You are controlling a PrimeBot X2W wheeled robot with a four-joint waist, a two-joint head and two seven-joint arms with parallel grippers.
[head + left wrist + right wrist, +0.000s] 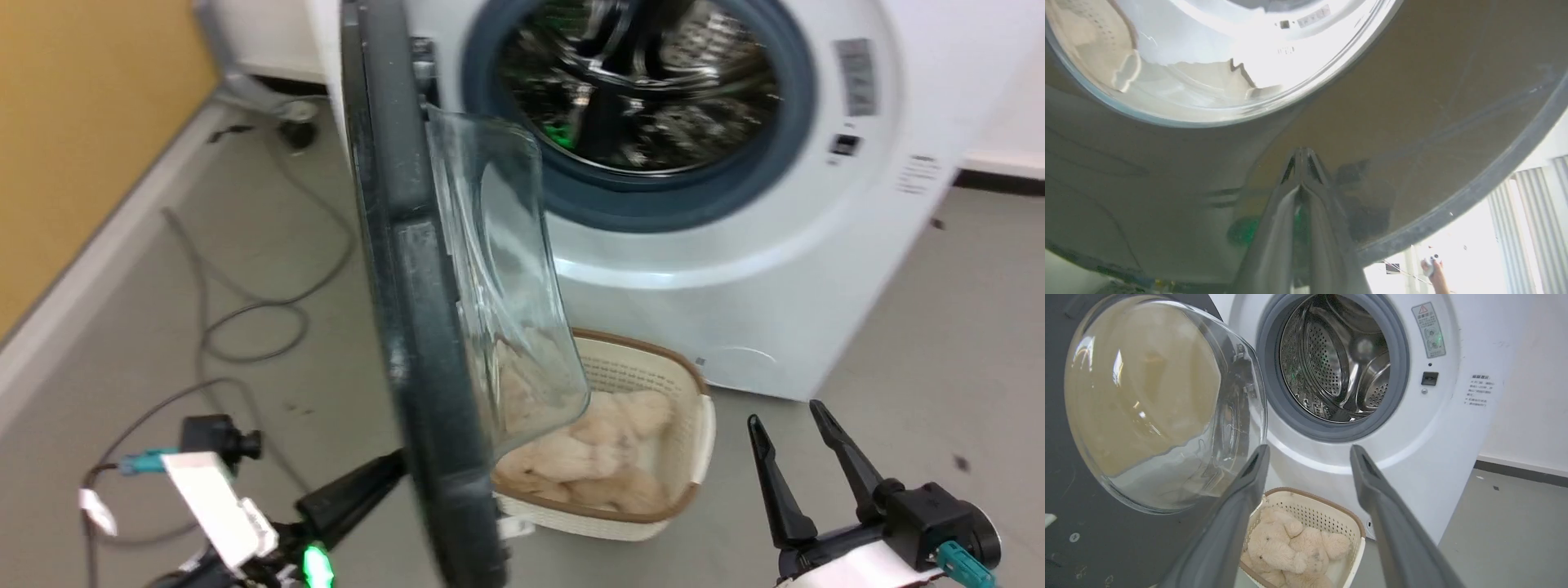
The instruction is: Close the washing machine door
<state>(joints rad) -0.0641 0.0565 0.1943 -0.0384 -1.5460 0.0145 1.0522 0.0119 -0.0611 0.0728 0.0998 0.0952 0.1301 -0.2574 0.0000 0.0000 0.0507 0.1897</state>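
A: Status on the door close?

B: The washing machine (735,278) is seen front-on, with the drum opening uncovered and nothing noted across the grey gasket (653,208). The washing machine door (408,269) is swung wide, edge-on in the head view and roughly square to the machine front. It is hinged at the robot's left of the opening and is not latched.

A: Anything in the swing path?

B: A cream basket (637,371) with a plush toy (604,457) is parked on the floor, close against the machine front under the opening. It is judged to sit lower than the door's bottom edge, but clearance can't be confirmed.

A: Grippers?

B: On the left gripper (1301,155) the fingers are pressed together with nothing pinched. The tips are set against the door's dark outer panel, near the rim of the glass window (1208,61), so it's being used as a pusher. On the right gripper (784,416) the jaws are spread wide and empty. It is held low at the right, well apart from door and machine.

A: Step?

B: The push step is judged in hand, with most of the arc left. Next, the door is to be driven round toward the opening, with contact re-angled as the panel turns. A firm last press is needed for the latch. Slip on the glossy panel should be watched.
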